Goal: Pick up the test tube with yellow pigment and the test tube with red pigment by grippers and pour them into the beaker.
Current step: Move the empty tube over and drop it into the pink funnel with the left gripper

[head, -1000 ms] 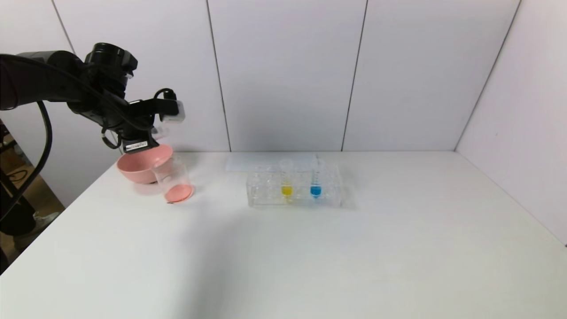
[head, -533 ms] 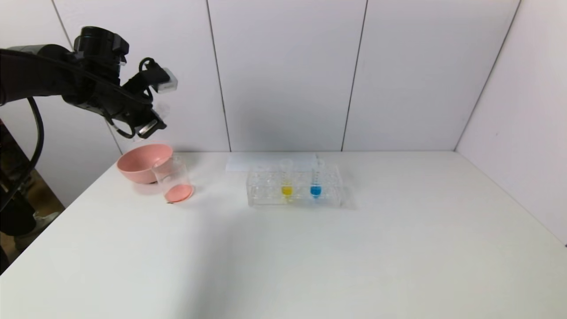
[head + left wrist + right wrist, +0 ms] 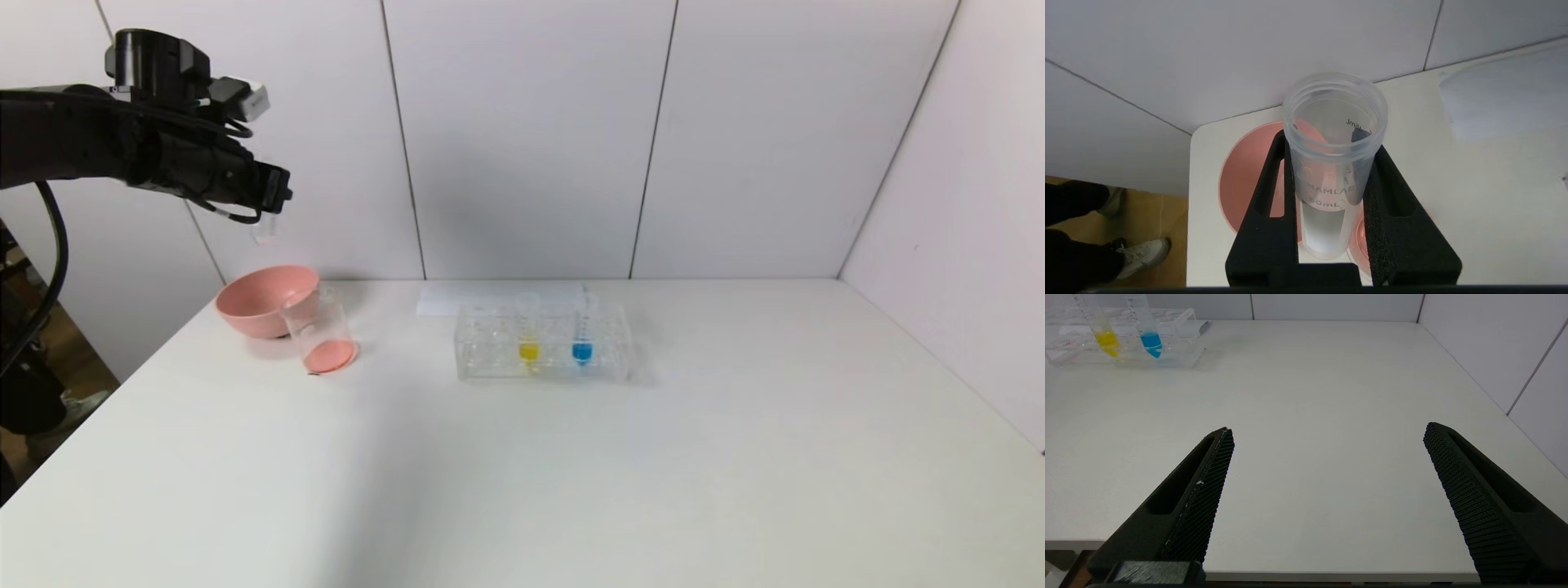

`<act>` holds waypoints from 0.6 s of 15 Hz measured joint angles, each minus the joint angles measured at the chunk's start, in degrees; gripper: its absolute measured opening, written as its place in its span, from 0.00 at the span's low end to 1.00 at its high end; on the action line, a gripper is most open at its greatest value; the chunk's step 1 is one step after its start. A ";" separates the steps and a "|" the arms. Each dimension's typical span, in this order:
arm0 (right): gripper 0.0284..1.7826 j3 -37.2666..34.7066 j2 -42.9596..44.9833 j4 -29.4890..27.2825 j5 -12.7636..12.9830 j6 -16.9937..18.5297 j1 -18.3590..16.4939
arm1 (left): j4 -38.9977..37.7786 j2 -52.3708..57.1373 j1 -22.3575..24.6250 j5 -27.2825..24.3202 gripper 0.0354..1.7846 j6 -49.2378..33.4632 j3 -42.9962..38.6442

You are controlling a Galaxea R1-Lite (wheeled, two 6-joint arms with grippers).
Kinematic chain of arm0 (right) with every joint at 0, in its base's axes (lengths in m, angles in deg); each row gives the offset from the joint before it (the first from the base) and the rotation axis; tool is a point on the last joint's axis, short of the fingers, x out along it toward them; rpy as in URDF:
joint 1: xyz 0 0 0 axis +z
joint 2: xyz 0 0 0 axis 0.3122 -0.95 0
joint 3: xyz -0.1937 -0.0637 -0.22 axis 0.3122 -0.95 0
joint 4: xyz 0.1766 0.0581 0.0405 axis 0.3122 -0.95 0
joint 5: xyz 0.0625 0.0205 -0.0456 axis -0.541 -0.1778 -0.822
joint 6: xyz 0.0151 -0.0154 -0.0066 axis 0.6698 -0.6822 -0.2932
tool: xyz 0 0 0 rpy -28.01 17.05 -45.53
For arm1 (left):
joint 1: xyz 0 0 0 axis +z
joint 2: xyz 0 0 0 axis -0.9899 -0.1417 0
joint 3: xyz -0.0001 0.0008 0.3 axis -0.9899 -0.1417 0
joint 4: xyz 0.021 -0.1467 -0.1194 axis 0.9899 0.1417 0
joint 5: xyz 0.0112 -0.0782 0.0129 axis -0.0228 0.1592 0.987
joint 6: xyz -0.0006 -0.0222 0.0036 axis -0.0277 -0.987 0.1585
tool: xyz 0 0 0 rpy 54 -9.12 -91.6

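The left hand, gripping the emptied tube, has risen from above the beaker.

White table carrying lab glassware

The table is bearing a pink bowl at its far left, the beaker standing just beside it, and a clear tube rack sitting far centre, with a paper sheet lying behind it.

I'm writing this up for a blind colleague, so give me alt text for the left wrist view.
The left gripper, shut on an empty clear test tube, holds it with its open mouth towards the camera, above a pink bowl. The bowl sits at the corner of a white table against grey wall panels.
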 joint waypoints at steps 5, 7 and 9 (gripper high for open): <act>0.95 0.00 0.00 0.00 -0.02 0.00 -0.02 | -9.97 0.65 0.52 6.19 0.25 -10.89 -5.11; 0.95 0.00 0.00 0.00 -0.04 0.00 -0.02 | -13.97 1.02 0.77 6.23 0.25 -12.57 -6.79; 0.95 0.00 0.00 0.00 -0.02 0.00 -0.02 | -14.82 1.33 1.44 6.23 0.25 -12.85 -7.94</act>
